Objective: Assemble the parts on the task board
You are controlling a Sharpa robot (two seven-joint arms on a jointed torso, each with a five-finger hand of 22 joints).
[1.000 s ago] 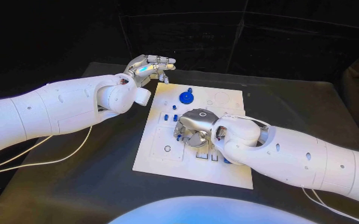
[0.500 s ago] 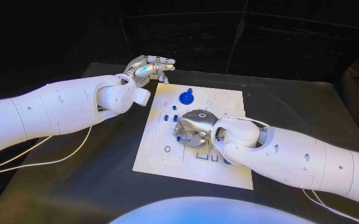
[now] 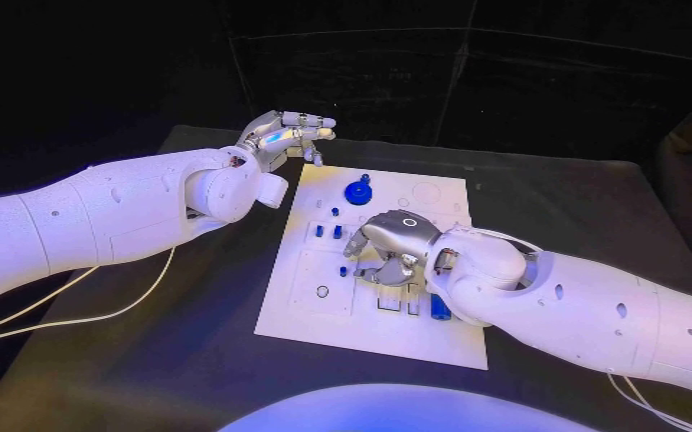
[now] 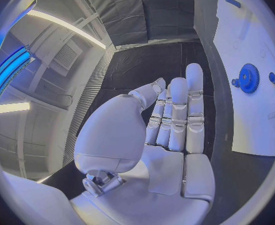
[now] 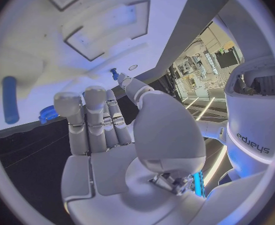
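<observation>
The white task board (image 3: 325, 307) lies mid-table. On its far part sits a blue gear (image 3: 358, 190), also the blue gear (image 4: 248, 78) in the left wrist view. Small blue pegs (image 3: 320, 232) stand left of centre. My right hand (image 3: 389, 249) hovers over the board's middle, fingers pointing left, nothing held. Its thumb tip is close beside a small blue peg (image 5: 114, 74); contact cannot be told. A blue bar (image 3: 440, 307) lies beside the right forearm. My left hand (image 3: 289, 134) is raised beyond the board's far left corner, its fingers (image 4: 178, 115) straight and empty.
The board (image 5: 137, 50) has rectangular recesses under my right hand, and a long blue piece (image 5: 10, 99) lies near them. A white cable (image 3: 87, 302) trails over the black table on the left. A black backdrop stands behind the table.
My right hand and forearm have slid slightly toward the board's right, uncovering the blue bar. The left hand has barely moved.
</observation>
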